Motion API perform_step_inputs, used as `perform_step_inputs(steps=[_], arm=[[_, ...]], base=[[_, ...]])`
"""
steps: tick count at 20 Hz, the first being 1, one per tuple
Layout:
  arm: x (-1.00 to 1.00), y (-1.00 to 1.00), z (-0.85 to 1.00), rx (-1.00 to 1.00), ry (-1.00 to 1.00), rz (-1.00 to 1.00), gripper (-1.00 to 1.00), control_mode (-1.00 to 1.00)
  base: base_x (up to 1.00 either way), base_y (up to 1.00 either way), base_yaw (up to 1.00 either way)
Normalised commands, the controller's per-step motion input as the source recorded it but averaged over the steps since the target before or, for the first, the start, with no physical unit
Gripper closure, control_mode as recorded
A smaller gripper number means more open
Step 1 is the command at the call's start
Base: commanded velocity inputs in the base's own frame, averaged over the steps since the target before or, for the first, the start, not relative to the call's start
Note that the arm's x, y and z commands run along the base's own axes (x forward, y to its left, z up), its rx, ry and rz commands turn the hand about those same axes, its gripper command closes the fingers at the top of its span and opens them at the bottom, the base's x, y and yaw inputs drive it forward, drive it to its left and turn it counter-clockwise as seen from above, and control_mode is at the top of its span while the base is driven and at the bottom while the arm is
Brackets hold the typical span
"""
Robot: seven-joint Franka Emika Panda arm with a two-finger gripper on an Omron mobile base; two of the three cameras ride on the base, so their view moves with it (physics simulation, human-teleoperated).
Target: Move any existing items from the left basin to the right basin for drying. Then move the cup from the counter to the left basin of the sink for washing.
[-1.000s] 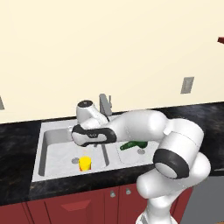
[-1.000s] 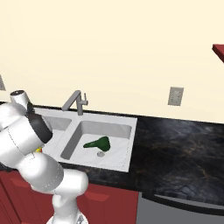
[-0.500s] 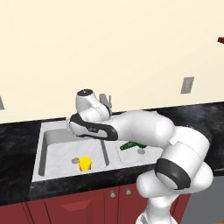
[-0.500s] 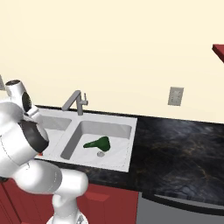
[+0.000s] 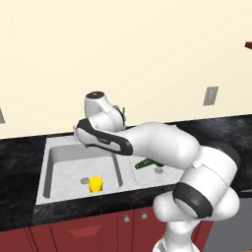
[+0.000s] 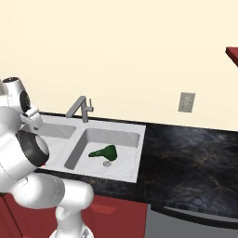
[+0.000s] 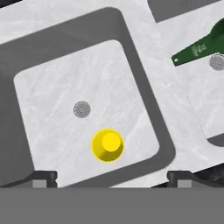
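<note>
Cream wall [image 6: 121,56] with grey outlet [image 6: 187,102], red cabinets [image 5: 93,230].

Yellow cup [image 7: 107,145] is seen upright on the floor of the left basin [image 7: 52,78], just beside the drain, near the front wall. Dark green scoop [image 7: 199,46] is laid flat in the right basin [image 6: 125,139], touching its drain.

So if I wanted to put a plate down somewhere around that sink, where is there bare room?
The black counter right of the sink lies bare. In the left basin, the floor behind the drain is free; the yellow cup stands near its front. The right basin is crowded mid-floor, where the green utensil lies by its drain.
</note>
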Motion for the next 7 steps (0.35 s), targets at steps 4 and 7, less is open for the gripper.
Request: perform_step_inputs(steps=[4,7], arm=[[-0.08,0.00,0.13,0.00,0.00,0.00,-1.00,-1.00],[-0.07,0.01,0.08,0.00,0.00,0.00,-1.00,-1.00]], base=[[0.00,0.00,0.00],[0.00,0.00,0.00]])
